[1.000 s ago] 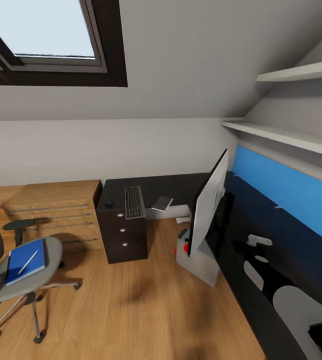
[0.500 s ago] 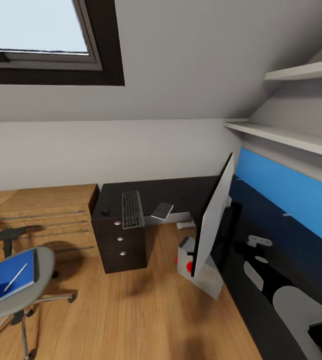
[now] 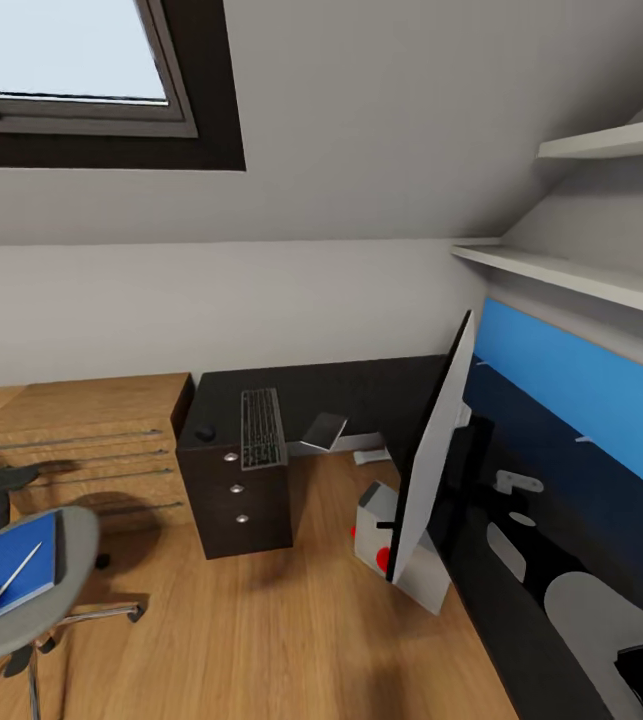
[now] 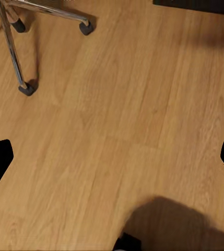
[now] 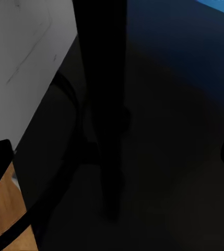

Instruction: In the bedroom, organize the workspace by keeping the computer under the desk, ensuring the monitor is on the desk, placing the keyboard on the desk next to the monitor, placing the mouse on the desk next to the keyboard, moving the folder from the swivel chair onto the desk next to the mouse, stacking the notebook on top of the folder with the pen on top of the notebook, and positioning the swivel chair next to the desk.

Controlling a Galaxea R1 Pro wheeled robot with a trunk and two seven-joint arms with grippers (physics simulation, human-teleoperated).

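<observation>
Jaws of both arms stand wide, with nothing between them: in each wrist view the two fingertips sit at opposite edges. The left gripper point(image 4: 112, 157) looks down on bare wooden floor point(image 4: 122, 120), with the chrome legs and castors of the swivel chair point(image 4: 15, 47) near it. The right gripper point(image 5: 112, 157) faces a dark surface with a black upright post in front of it, too dim to identify.

In the head view, from the left: the swivel chair point(image 3: 71, 560) stands on the floor, well apart from the desk, and carries the blue folder point(image 3: 11, 575) on its seat, with the pen point(image 3: 16, 573) lying on top. Whether the notebook lies in that stack I cannot tell. Behind it is a low wooden drawer unit point(image 3: 81, 440). Next comes the dark tabletop point(image 3: 341, 385) with its drawer pedestal point(image 3: 246, 500); on it lie the mouse point(image 3: 204, 433) and, just beside it, the keyboard point(image 3: 262, 428). A grey flat object point(image 3: 323, 430) tilts off the tabletop edge. Further right, the monitor point(image 3: 431, 470) stands edge-on, and the white computer point(image 3: 386, 545) sits on the floor just behind it. Two shelves point(image 3: 571, 270) run along the right wall.
</observation>
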